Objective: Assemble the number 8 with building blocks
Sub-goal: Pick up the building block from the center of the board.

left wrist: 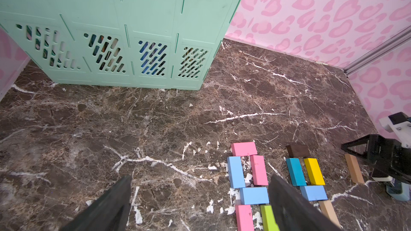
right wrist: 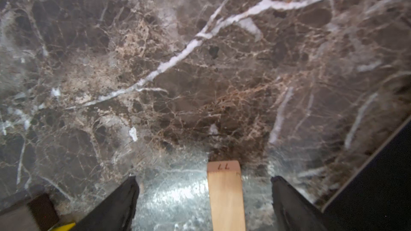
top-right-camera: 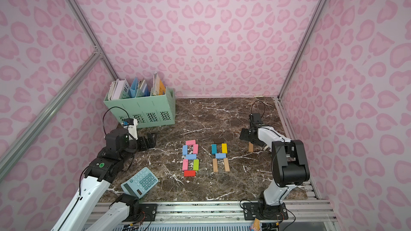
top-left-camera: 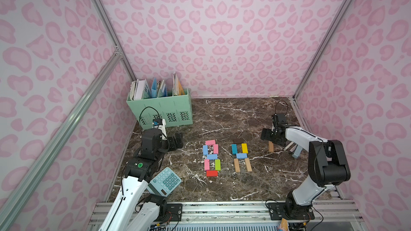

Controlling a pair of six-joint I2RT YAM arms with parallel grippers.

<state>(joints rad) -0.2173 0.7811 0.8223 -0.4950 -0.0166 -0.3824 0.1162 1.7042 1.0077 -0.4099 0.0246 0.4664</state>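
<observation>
A: How are the hands posed?
B: The right hand (right wrist: 204, 182), angled down at the right, is released, fingers astride a smooth bare-wood block (right wrist: 225, 196). The left hand (left wrist: 200, 176) is splayed, empty.
A: The building blocks (top-left-camera: 212, 156)?
B: Flat painted rectangles, middle of the veined brown marble table (top-left-camera: 244, 118).

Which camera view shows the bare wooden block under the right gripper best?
The right wrist view: the wooden block lies close up between the right gripper's open jaws. Both top views show it small, partly hidden; the left wrist view, distant.

Handwritten "77", on the bare wood block (right wrist: 225, 196), near its end
</observation>
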